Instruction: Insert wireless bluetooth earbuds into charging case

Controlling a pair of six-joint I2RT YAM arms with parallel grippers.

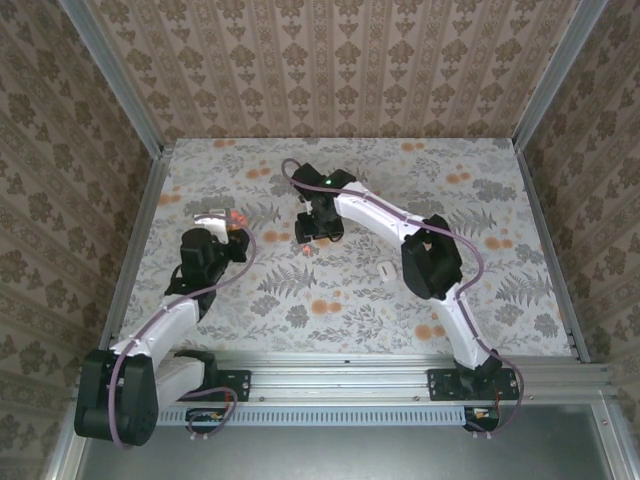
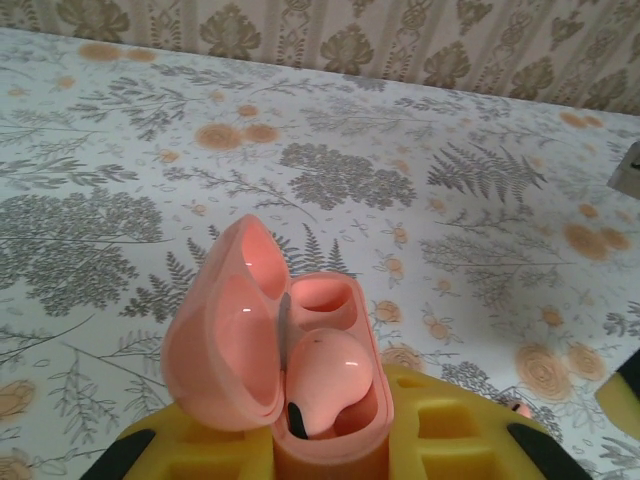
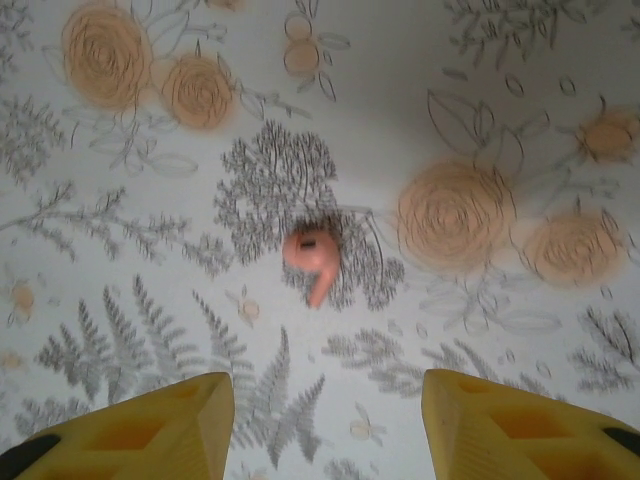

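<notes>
We count two pink earbuds. The seated earbud (image 2: 325, 375) sits in the one open pink case (image 2: 230, 340), which the left gripper (image 2: 330, 450) clamps, its base cut off. The loose earbud (image 3: 312, 255), blurred, lies on the table (image 3: 400, 60) under the right gripper (image 3: 325, 425), whose fingers are apart. One white speck (image 1: 385, 270) is too small to identify.

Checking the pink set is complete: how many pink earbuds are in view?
2. One earbud sits in the open case held by the left gripper; the other earbud lies loose on the table, ahead of the right gripper. Others may be hidden.
</notes>
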